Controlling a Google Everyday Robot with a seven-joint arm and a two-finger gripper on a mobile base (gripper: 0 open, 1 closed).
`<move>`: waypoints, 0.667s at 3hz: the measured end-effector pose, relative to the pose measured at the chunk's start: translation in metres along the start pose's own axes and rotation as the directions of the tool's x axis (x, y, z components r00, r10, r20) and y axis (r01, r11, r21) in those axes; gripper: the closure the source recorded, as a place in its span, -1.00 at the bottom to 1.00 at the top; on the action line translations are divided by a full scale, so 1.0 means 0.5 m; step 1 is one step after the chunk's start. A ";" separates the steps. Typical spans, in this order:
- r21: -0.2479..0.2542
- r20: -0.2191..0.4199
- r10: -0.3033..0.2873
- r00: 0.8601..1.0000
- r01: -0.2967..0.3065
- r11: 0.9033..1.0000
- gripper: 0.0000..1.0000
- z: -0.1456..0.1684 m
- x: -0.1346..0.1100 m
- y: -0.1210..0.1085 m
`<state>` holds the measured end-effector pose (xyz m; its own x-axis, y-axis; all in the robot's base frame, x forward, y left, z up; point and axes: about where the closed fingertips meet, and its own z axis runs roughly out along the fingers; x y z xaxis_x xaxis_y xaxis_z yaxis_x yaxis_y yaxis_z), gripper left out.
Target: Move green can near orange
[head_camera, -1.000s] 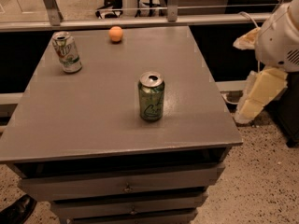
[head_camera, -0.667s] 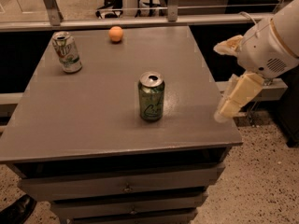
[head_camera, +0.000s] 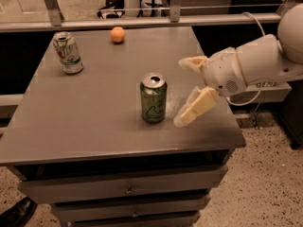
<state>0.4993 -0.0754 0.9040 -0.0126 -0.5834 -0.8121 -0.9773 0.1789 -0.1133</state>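
Grey bench [head_camera: 94, 122] with drawers below, speckled floor around it, a railing along the far edge.

Item one: green can [head_camera: 153, 98], upright, long axis vertical, standing a little right of the bench's middle, toward the near edge.

Item two: orange [head_camera: 117, 34], close to the far edge, well apart from the green can.

Item three: white-and-silver can [head_camera: 68, 52], upright near the far left corner.

Item four: tool [head_camera: 181, 92], over the bench by its right edge, fingers spread wide, holding nothing.

We record the green can just beside the tool, on the side toward the left edge, and not yet between the fingers. We judge a short sideways reach would bracket it.
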 end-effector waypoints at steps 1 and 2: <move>-0.015 0.086 0.015 0.996 -0.014 1.000 -1.00 0.045 -0.010 -0.006; -0.023 0.169 0.027 0.985 -0.023 0.999 -0.48 0.104 -0.031 -0.006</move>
<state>0.5135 -0.0259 0.8871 -0.0028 -0.4360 -0.8999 -0.9814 0.1742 -0.0813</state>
